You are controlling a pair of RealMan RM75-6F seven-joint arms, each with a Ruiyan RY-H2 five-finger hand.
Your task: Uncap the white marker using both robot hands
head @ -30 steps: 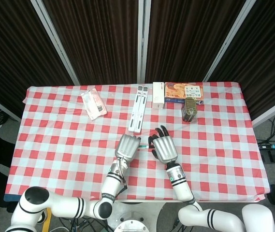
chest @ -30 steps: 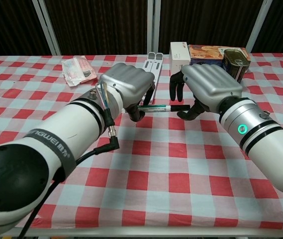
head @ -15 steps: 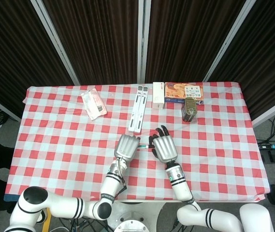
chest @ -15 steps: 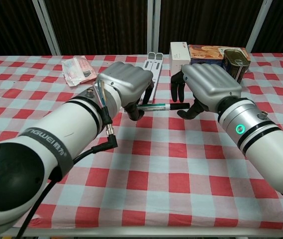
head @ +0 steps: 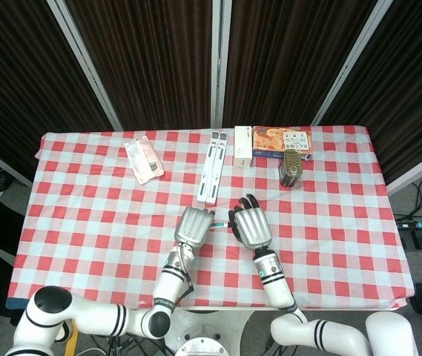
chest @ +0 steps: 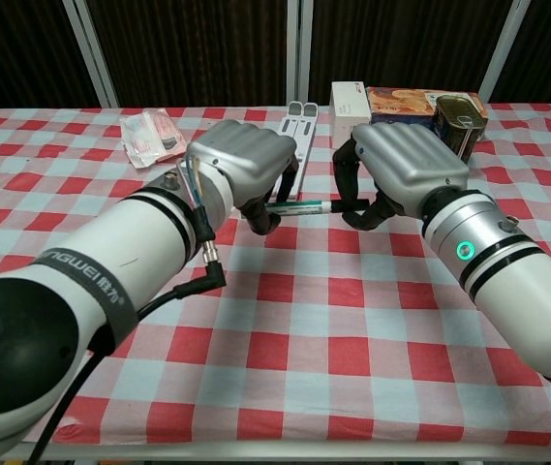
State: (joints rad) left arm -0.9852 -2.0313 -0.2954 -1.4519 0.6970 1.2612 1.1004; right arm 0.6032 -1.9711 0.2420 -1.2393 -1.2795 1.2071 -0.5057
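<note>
While the head view gave me the whole table from above, with its checked cloth reaching every edge, it showed only the backs of both hands, side by side near the front middle. The chest view filled in what lay under them: my left hand had its fingers curled down around the white marker, holding it level above the cloth. My right hand sat at the marker's other end, its dark fingers bent around the black cap; I could not tell whether they were truly clamped on it, since the palm covered the contact. From above, the marker was only a thin sliver in the gap between the two hands.

The chest view cut off both forearms at the bottom and sides. It also left the far row crowded together: the orange box, the white box and the tin can stood just behind my right hand, and the long white holder ran back between the hands. The head view showed the boxes and the can well apart from the hands, along the far edge, with the small packet off to the far left. Open cloth lay to either side of the hands and in front of them.
</note>
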